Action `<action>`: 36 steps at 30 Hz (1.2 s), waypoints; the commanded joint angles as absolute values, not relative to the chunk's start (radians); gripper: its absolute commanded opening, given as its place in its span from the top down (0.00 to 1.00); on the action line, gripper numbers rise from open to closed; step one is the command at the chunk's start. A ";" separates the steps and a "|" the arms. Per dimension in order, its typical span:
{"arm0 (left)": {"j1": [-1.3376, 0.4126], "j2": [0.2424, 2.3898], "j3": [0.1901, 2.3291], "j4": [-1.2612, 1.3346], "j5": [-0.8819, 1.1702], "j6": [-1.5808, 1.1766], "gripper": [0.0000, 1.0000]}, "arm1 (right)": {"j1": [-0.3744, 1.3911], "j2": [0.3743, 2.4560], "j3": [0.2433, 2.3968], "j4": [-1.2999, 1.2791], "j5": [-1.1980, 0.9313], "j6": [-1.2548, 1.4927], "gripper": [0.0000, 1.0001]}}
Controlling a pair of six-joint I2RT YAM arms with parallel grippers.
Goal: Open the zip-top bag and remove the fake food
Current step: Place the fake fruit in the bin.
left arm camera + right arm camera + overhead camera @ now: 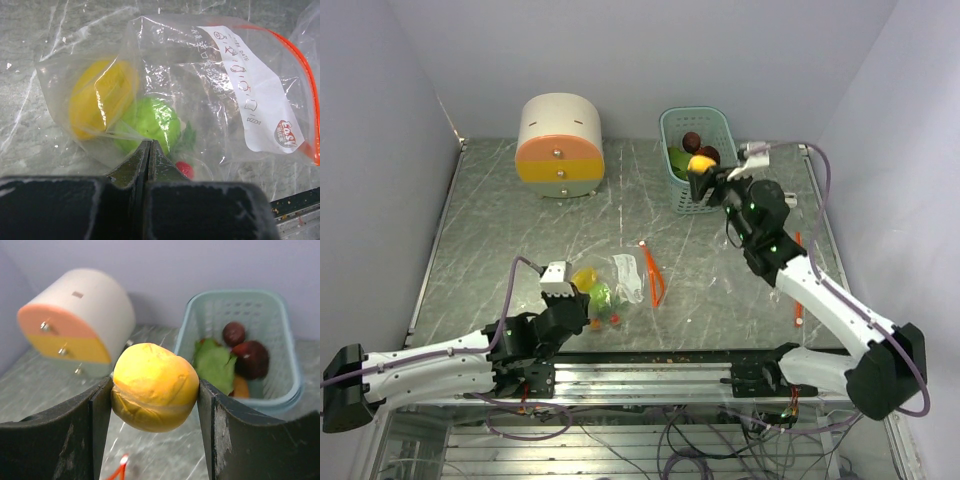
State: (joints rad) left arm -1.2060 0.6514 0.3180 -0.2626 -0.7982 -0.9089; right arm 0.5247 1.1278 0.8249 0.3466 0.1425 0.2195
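Observation:
The clear zip-top bag (240, 65) with an orange zip edge lies on the table near the front, its white label facing up. Inside it show a yellow fruit (102, 97), a lime-green fruit (152, 122) and a small red piece (185, 169). My left gripper (148, 145) is shut on the bag's film at its near edge (578, 300). Far right, my right gripper (155, 388) is shut on a yellow-orange fruit (155, 382), held in the air just in front of the teal basket (665, 150).
The teal basket (280, 390) holds a green leafy piece (215, 362), dark red pieces (252, 357) and an orange one. A round cream-and-orange drawer box (560, 145) stands at the back left. A small orange object (798, 310) lies by the right arm.

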 commanded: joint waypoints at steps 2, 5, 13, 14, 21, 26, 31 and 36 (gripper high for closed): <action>-1.211 0.620 0.317 -0.258 -0.803 -0.897 0.93 | 0.427 1.284 1.025 0.237 0.227 0.165 0.61; -1.210 0.607 0.316 -0.277 -0.807 -0.904 0.93 | 0.361 1.412 1.139 0.229 0.176 0.173 0.60; -1.211 0.588 0.300 -0.300 -0.805 -0.920 0.93 | 0.275 1.711 1.366 0.118 0.109 0.201 0.33; -1.210 0.587 0.298 -0.301 -0.808 -0.920 0.93 | 0.274 1.736 1.392 0.094 0.108 0.202 0.28; -1.210 0.582 0.298 -0.314 -0.814 -0.916 0.93 | 0.273 1.702 1.380 0.100 0.099 0.204 0.11; -1.211 0.566 0.283 -0.326 -0.814 -0.929 0.93 | 0.297 1.486 1.158 0.208 -0.016 0.253 0.13; -1.210 0.548 0.291 -0.370 -0.826 -0.947 0.93 | 0.417 1.231 0.886 0.258 -0.062 0.296 0.16; -1.210 0.550 0.291 -0.364 -0.828 -0.945 0.93 | 0.641 1.038 0.649 0.257 0.021 0.350 0.18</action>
